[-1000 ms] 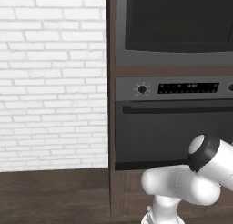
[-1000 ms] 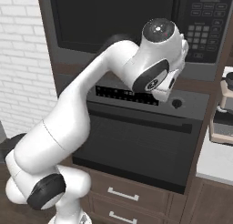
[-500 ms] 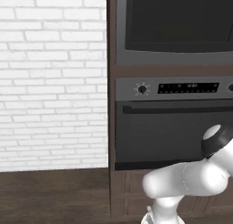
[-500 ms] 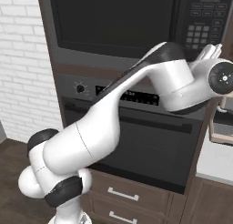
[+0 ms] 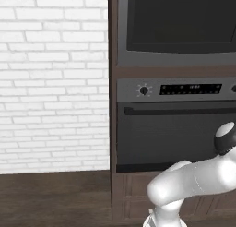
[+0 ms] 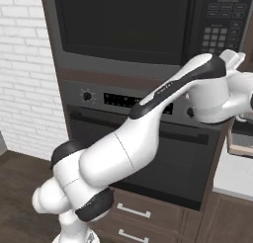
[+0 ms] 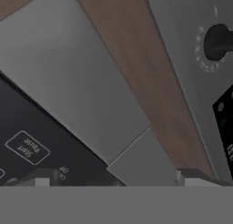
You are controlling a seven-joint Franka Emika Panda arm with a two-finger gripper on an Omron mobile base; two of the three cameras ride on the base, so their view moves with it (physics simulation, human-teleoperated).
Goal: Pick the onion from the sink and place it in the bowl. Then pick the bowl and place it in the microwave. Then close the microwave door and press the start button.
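The microwave (image 5: 179, 23) is built into the cabinet above the oven. Its door (image 6: 123, 24), a black glass panel, lies flat in the grey surround. The keypad (image 6: 222, 20) sits to the door's right. My arm stretches far to the right in the right base view, past the keypad. In the hand view my gripper (image 7: 113, 180) is open; its fingertips (image 7: 186, 177) stand wide apart with nothing between them. It looks close up at the microwave's lower corner, where a "Start/Pause" button (image 7: 27, 148) shows on the black panel. The onion, sink and bowl are out of view.
The oven (image 5: 175, 129), with its knob (image 5: 144, 89), display strip and bar handle, sits under the microwave. A white brick wall (image 5: 50, 78) stands left of the cabinet. Drawers (image 6: 128, 217) lie below the oven. A pale counter (image 6: 237, 178) begins at the right.
The arm has swung right and stretched out, its upper link now crossing the oven front. The hand has moved past the keypad. The camera has not shifted.
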